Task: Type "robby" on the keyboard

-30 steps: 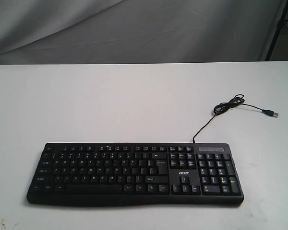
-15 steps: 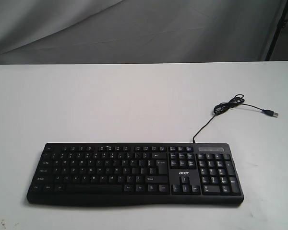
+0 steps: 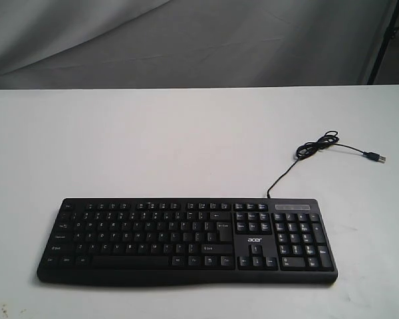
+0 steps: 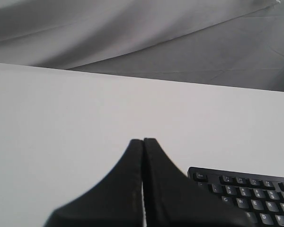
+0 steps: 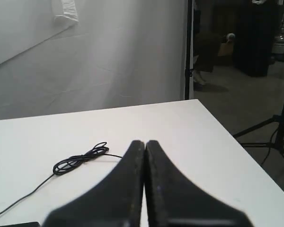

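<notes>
Unchanged since a second ago: keyboard (image 3: 186,242) and cable (image 3: 299,156) lying as before on tabletop (image 3: 153,133). Left hand (image 4: 143,142) and right hand (image 5: 145,143) both pinched closed, empty. Keyboard's Esc corner near left hand's tips, off to one side, not beneath. Probably best: carry closed tips over R, press straight down, one key only.

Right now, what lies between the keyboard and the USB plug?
Only the black cable of the keyboard, bundled in loops near the plug; the exterior view shows it.
</notes>
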Controlling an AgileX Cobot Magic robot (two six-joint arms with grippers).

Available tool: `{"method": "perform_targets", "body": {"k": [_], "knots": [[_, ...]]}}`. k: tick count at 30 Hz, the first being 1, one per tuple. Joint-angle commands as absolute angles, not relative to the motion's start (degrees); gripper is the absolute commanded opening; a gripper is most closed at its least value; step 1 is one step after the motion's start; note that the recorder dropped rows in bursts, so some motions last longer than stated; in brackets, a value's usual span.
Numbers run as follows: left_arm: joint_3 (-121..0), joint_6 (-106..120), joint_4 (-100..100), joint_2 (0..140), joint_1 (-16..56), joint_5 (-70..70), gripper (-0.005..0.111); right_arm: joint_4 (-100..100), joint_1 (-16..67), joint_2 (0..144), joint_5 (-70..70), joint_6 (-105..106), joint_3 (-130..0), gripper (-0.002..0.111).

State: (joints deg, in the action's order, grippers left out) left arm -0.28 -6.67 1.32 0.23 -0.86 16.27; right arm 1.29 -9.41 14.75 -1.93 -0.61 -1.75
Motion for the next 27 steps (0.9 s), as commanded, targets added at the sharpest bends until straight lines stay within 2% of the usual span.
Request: {"method": "perform_targets", "body": {"k": [1, 15, 27], "knots": [[0.0, -6.9, 0.8, 0.0, -0.7, 16.1, 0.0, -0.4, -9.8, 10.5, -1.3, 0.4, 0.0, 0.0], [0.0, -6.9, 0.8, 0.0, -0.7, 16.1, 0.0, -0.4, -9.8, 6.2, 15.0, 1.2, 0.0, 0.0], [0.0, -6.9, 0.8, 0.0, -0.7, 16.1, 0.0, 0.5, -9.8, 6.2, 15.6, 1.2, 0.0, 0.0]]}}
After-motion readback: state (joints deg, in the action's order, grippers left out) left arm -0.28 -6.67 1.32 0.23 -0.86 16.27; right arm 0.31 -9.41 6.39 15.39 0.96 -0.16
